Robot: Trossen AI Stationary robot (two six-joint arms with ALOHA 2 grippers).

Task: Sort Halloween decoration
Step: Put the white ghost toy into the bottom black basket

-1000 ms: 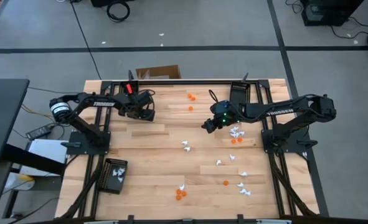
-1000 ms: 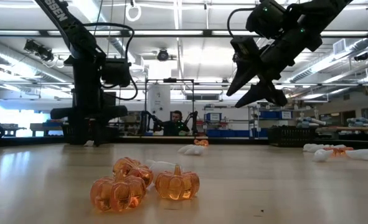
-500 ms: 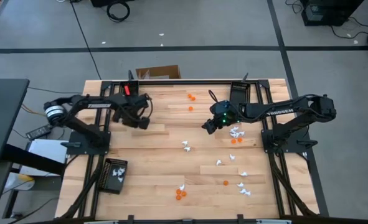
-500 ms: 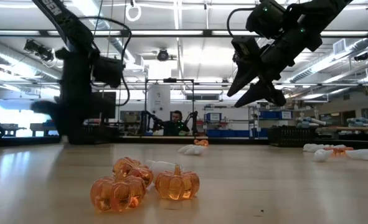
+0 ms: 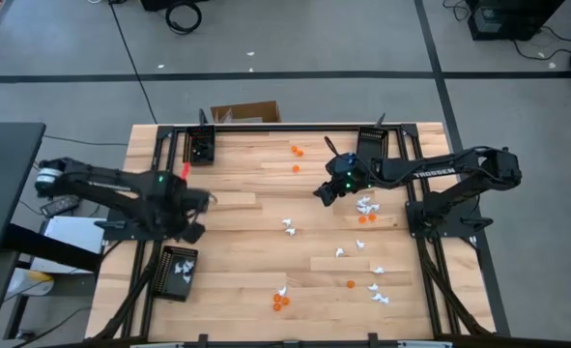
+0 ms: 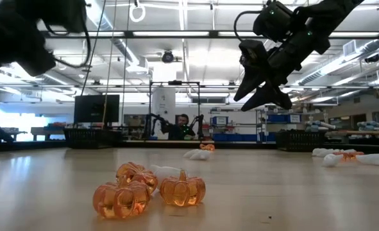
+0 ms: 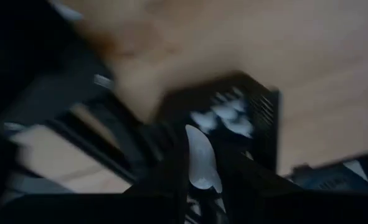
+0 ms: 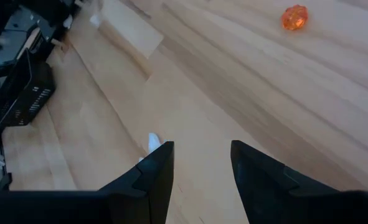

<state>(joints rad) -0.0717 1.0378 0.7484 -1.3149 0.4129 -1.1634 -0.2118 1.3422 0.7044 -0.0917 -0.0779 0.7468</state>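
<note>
We note a cardboard box upper centre, black trays lower left, and along the table's upper edge.

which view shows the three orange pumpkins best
The low view: the three orange pumpkins sit close up, ribs and stems clear. In the high view they are only tiny orange dots. Neither wrist view shows them.

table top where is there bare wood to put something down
Bare wood runs down the middle-left of the table, between the tray holding white pieces and the white trinket at centre. The right half is crowded: white and orange trinkets by the right hand, and pumpkins at the near edge.
</note>
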